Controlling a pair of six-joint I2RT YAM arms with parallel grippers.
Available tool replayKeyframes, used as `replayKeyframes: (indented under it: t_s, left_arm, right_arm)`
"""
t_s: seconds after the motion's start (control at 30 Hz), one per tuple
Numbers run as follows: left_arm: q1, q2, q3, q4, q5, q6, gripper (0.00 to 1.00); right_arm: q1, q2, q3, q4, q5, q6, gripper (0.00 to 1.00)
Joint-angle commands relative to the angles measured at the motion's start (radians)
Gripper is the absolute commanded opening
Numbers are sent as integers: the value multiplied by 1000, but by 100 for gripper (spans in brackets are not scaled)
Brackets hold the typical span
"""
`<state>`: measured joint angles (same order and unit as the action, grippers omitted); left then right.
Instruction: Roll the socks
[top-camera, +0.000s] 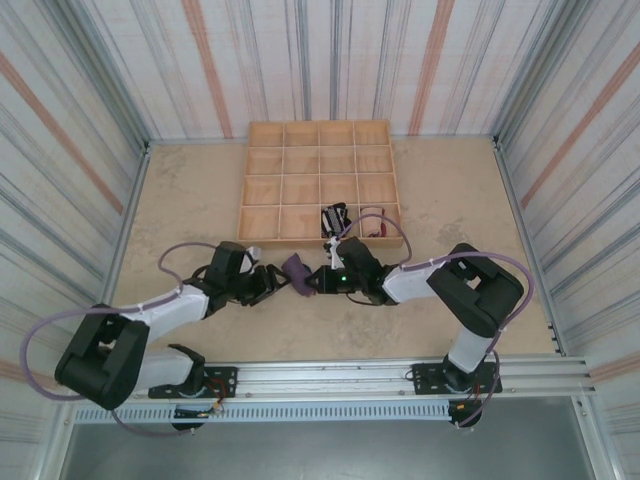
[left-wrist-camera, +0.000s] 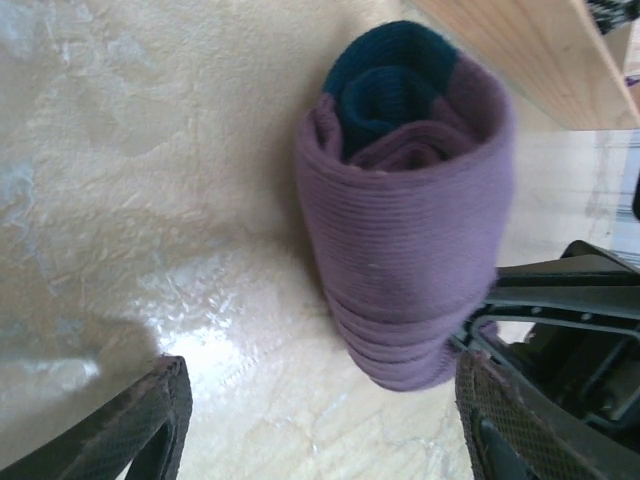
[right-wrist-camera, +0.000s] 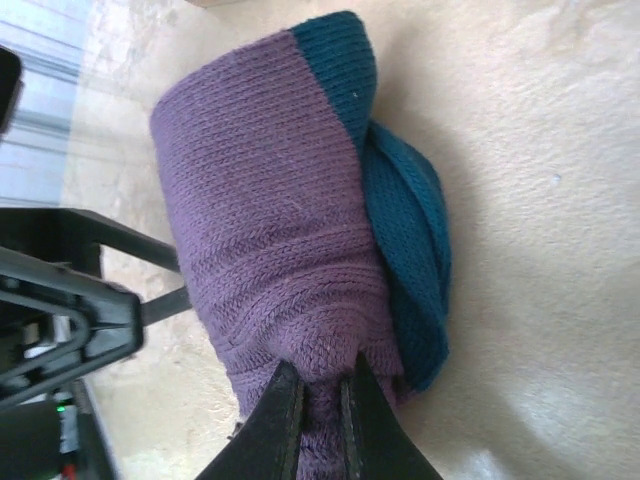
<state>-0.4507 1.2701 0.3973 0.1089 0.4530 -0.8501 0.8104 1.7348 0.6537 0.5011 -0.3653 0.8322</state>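
Nearest the arm bases, on the beige worktop, the purple sock lies rolled into a fat bundle between the two end effectors. Its teal toe is coiled into one end of the roll, seen in both wrist views.

The left end effector comes in from the left with its jaws spread wide. In the left wrist view its two fingers stand on either side of the roll's near end, the left one well clear of the fabric and the right one just beside it.

The right end effector comes in from the right with its jaws narrow, pinched on a fold of the purple sock at the edge of the roll; its fingertips press into the knit.

Just beyond the roll stands the wooden tray, divided into four rows of four compartments. In its near row, the third compartment from the left holds the black-and-white striped sock, and the rightmost compartment holds the peach sock, its dark red showing.
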Motion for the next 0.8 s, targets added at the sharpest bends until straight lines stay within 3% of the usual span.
replayKeyframes:
  t_s: [0.0,0.27,0.43,0.57,0.77]
  left_arm:
    - [5,62,41,81,0,32,70]
    - [-10,211,71,256,0,4,67]
    - [-21,273,85,275,-7,-4,48]
    - [-30,303,82,286,-14,-8,38]
    - [-40,341,87,269,3,42,16]
  right_arm:
    - [-21,55,-11,-170,-55,78,0]
    - [-30,89,17,-208,-49,100,0]
    - [-36,95,16,-202,-54,125,0]
    - [-40,87,24,-215,-61,143,1]
    - [-54,9,53,-304,-74,118,18]
